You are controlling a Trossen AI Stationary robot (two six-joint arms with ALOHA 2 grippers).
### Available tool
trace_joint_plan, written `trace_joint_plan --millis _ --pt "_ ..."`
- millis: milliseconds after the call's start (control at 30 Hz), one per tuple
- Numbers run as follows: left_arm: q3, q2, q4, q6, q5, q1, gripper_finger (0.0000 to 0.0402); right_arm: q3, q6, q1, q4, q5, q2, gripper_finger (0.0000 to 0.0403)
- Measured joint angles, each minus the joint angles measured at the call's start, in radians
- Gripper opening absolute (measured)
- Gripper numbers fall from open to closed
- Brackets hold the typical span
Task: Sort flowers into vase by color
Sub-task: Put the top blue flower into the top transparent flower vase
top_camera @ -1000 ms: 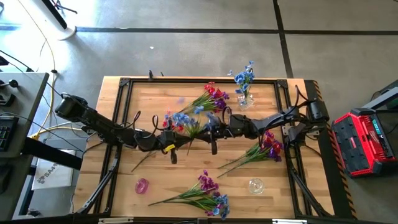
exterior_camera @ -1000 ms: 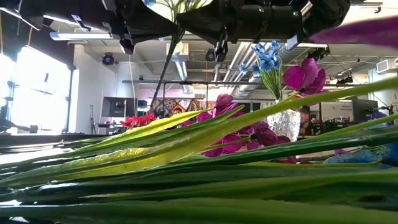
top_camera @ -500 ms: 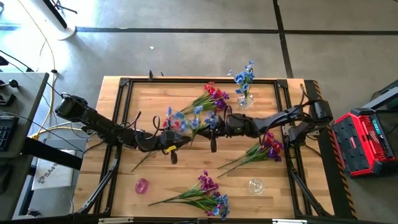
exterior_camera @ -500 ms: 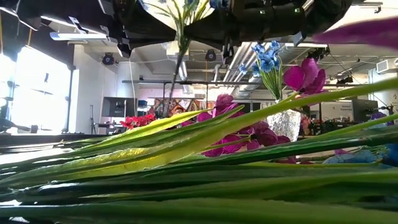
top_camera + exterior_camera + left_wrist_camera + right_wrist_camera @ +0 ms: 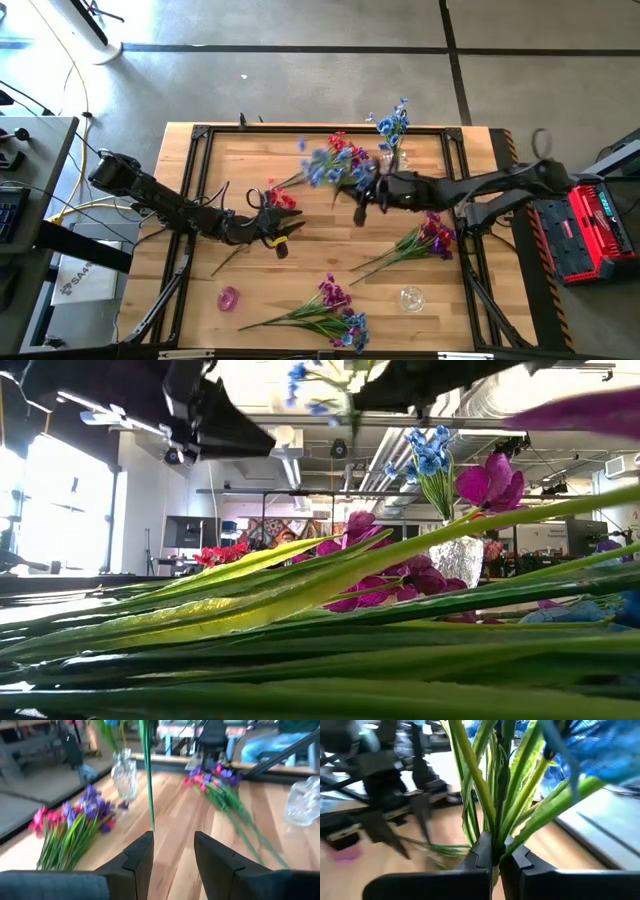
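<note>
My right gripper (image 5: pixel 496 851) is closed tight on the green stems of a spray of small blue blossoms (image 5: pixel 325 165), held above the wooden table (image 5: pixel 300 285) near the clear glass vase (image 5: pixel 392 158). My left gripper (image 5: pixel 172 852) stands partly open and holds nothing.

Wooden table (image 5: pixel 250 160) with scattered flower sprays (image 5: pixel 325 312), two clear glass vases (image 5: pixel 411 298), pink glass vase.
</note>
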Motion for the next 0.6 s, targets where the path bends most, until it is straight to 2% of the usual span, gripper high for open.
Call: trace_joint_plan --millis 233,367,600 --pt "0.0 0.0 -0.112 -0.109 -0.008 0.0 0.0131 0.0 0.0 0.0 -0.192 0.106 -0.246 0.0" --pt "0.0 0.0 -0.128 -0.119 -0.009 0.0 0.0131 0.0 -0.001 0.0 -0.268 0.21 -0.374 0.0" --pt "0.0 0.0 -0.129 -0.118 -0.022 0.0 0.0131 0.0 -0.061 0.0 -0.296 0.382 -0.524 0.0"
